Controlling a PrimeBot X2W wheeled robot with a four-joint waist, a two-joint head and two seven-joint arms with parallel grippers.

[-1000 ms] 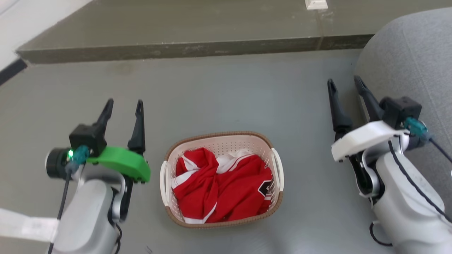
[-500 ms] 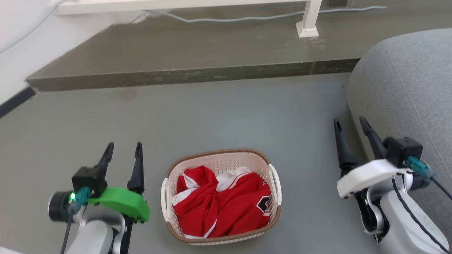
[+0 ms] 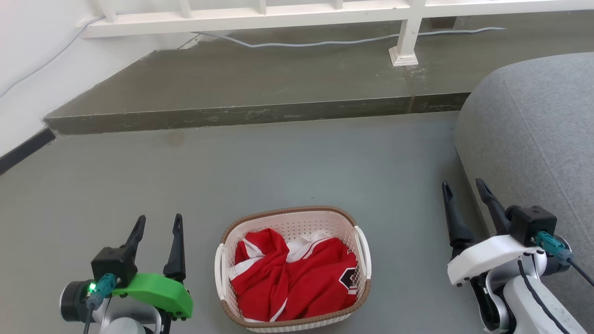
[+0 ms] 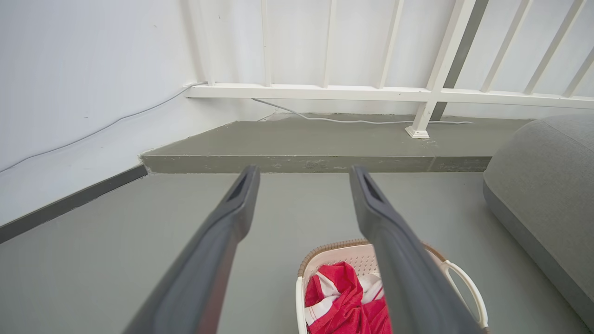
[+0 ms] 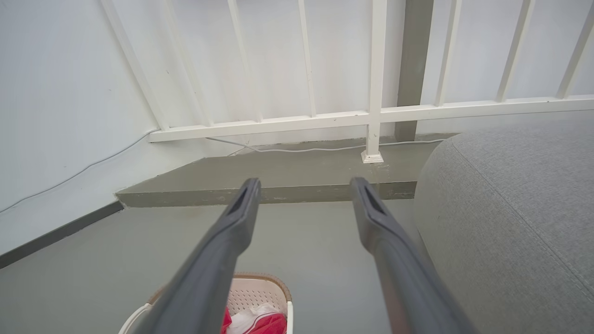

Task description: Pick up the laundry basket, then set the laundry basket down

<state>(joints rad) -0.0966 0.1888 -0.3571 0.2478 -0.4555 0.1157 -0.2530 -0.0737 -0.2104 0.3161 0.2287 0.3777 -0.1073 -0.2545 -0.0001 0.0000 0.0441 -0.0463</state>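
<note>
While both tools are hanging clear of it, the small cream-white perforated plastic laundry basket (image 3: 297, 226), with its brown woven-look rim and two white side handles, is sitting on the smooth grey floor (image 3: 278, 167). To the basket's left, the left tool (image 3: 159, 218), under a green housing, is holding its two dark fingers apart and gripping nothing. To the basket's right and somewhat farther off, the right tool (image 3: 462, 183), under a white housing, is likewise showing its fingers spread and empty. A strip of floor is lying between each tool and the nearer handle.

On the right of the basket, past the right tool, a large rounded grey fabric cushion (image 3: 533, 139) is crowding that tool's outer finger. Behind the basket, a raised grey concrete step (image 3: 278, 79) is running across the floor, carrying a white railing (image 3: 260, 11) and a pale cable (image 3: 325, 43). Far to the basket's left, a white wall (image 3: 28, 55) is meeting the floor.

Inside the basket, a crumpled red-and-white garment (image 3: 297, 283) is covering most of the bottom.
</note>
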